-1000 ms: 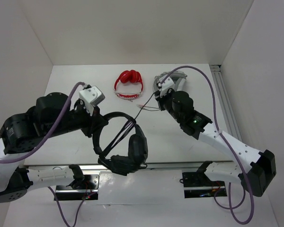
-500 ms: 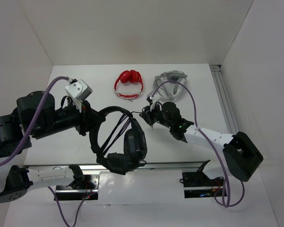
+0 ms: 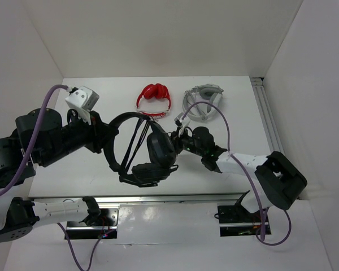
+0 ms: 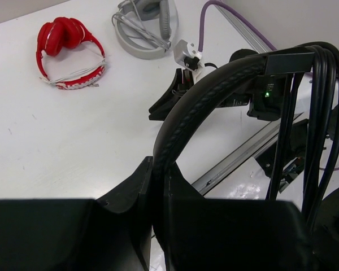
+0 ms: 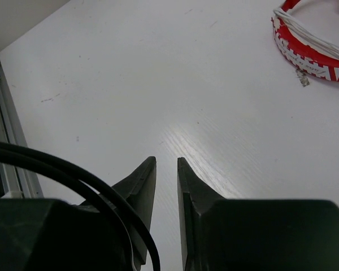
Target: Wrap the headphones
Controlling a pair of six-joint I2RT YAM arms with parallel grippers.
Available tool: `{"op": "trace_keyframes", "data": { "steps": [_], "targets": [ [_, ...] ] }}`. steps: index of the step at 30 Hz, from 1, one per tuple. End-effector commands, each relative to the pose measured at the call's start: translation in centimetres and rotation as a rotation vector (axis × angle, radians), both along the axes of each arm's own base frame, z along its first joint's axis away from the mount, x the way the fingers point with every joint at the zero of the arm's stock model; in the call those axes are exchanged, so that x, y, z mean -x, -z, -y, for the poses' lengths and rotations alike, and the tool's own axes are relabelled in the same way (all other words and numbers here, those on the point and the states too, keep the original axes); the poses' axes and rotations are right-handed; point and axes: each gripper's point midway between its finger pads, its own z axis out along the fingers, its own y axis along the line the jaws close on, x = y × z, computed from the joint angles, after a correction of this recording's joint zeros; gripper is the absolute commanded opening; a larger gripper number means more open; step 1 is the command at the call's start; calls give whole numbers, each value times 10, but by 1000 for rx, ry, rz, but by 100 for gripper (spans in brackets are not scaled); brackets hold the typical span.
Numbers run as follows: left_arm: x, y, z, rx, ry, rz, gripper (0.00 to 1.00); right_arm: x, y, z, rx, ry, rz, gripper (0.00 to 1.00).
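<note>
The left pincer [image 4: 158,186] clamps the headphones [image 3: 144,149] at frame centre; the right pincer [image 5: 166,186], nearly closed, seems empty and should retake the cable.

Three pairs of headphones: one black pair [image 3: 144,149], one red pair [image 3: 153,100], one grey-white pair [image 3: 202,103]; two robot arms, one bench [image 3: 243,124]

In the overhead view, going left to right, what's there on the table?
Left pincer clamped on the headband → black headphones → red headphones → right pincer → grey-white headphones.
</note>
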Motion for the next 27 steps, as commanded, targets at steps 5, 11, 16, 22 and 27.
{"op": "trace_keyframes", "data": {
  "steps": [5,11,16,22,27],
  "targets": [
    [-3,-40,5,169,-23,61,0,4,-12,-9,-71,-40,29,29],
    [-4,-37,7,168,-26,50,0,7,-12,-13,-79,-70,30,39],
    [-6,-33,9,160,-26,45,0,13,-15,-19,-92,-104,26,43],
    [-15,-15,10,111,-67,27,0,25,-27,-27,-138,-167,27,44],
    [-15,-16,4,126,-90,33,0,37,-27,-32,-142,-220,9,16]
  ]
}}
